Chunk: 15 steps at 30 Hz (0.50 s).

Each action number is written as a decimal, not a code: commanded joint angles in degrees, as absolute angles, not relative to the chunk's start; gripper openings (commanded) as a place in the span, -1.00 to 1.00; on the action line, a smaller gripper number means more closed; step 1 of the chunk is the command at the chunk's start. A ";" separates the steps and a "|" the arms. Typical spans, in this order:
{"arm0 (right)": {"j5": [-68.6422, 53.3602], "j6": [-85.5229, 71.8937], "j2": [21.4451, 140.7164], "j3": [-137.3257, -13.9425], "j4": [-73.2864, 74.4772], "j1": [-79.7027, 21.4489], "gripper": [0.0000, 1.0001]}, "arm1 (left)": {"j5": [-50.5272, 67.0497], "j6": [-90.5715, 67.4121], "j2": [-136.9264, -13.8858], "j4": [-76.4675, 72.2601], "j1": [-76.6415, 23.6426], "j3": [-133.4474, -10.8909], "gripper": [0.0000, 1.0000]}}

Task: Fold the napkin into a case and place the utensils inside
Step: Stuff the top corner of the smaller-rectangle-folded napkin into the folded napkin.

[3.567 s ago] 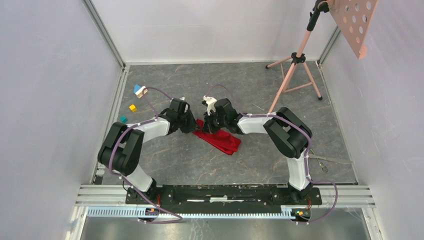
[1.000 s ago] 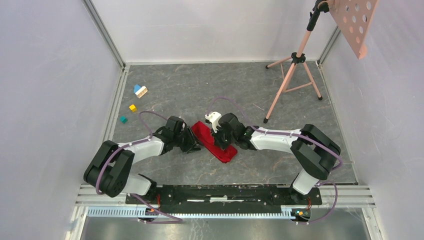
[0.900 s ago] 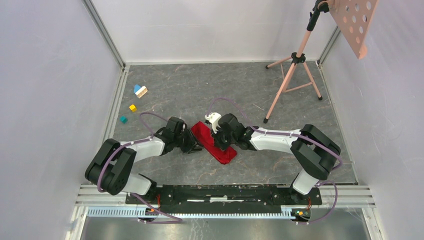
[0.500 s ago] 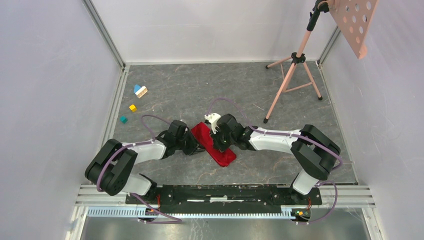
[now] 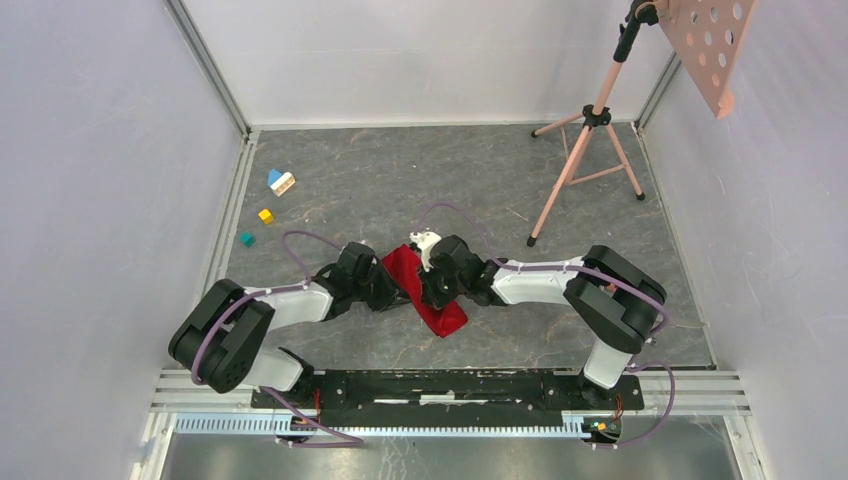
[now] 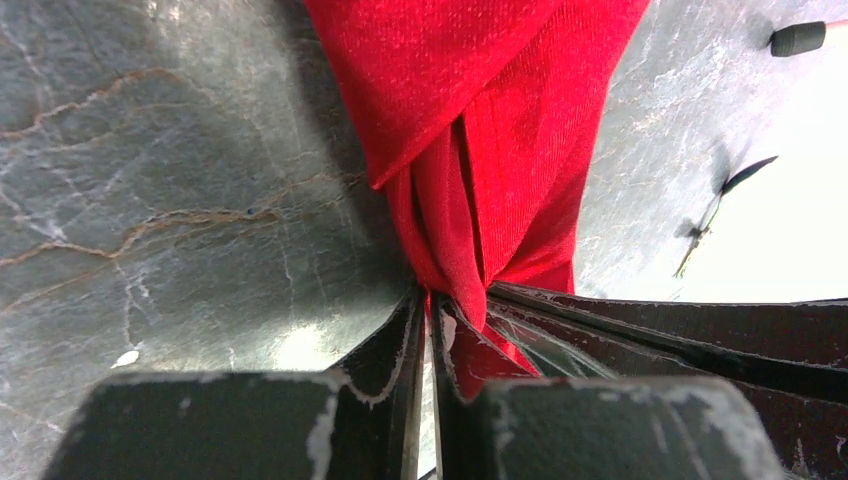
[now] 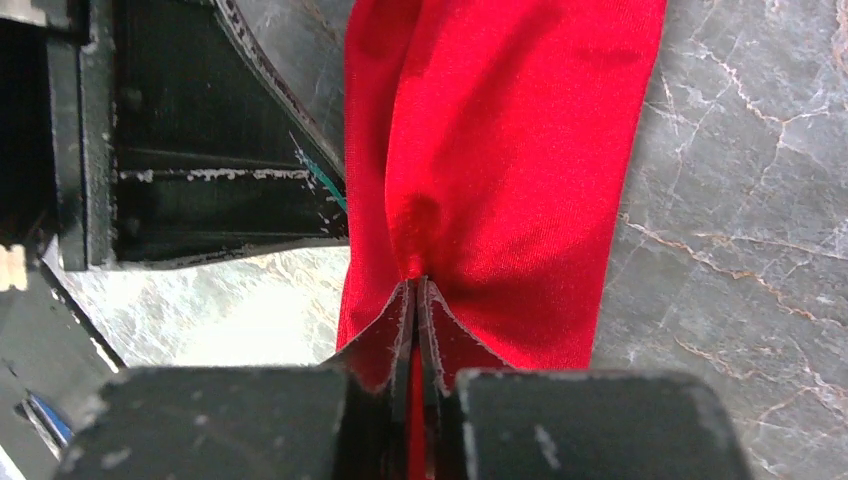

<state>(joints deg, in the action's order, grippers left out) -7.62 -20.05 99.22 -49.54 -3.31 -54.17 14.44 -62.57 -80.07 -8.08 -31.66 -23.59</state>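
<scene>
Now | left pincer [image 6: 430, 300], right pincer [image 7: 415, 290] both clamped tight on napkin [image 6: 480, 90] | best: carry edges evenly, cloth taut, lay fold flat on table [image 5: 400, 180].

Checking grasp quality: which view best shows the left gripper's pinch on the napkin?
Left wrist: the left gripper is shut on bunched napkin folds, close up. Top external shows only arms meeting over it; right wrist shows the right gripper pinching elsewhere.

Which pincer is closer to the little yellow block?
Left. The left pincer grips the red napkin to the right of the yellow block; the right pincer grips it farther right.
</scene>
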 commanded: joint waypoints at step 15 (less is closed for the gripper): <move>-6.94 -21.45 101.57 -46.23 -8.61 -54.59 -0.78 | 0.19 -46.80 -68.67 20.05 -24.17 -38.32 0.51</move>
<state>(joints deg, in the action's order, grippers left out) -7.70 -22.24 100.27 -47.83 -9.85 -54.26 5.63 -55.83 -66.11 11.90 -24.60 -30.26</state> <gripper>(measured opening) 0.112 0.696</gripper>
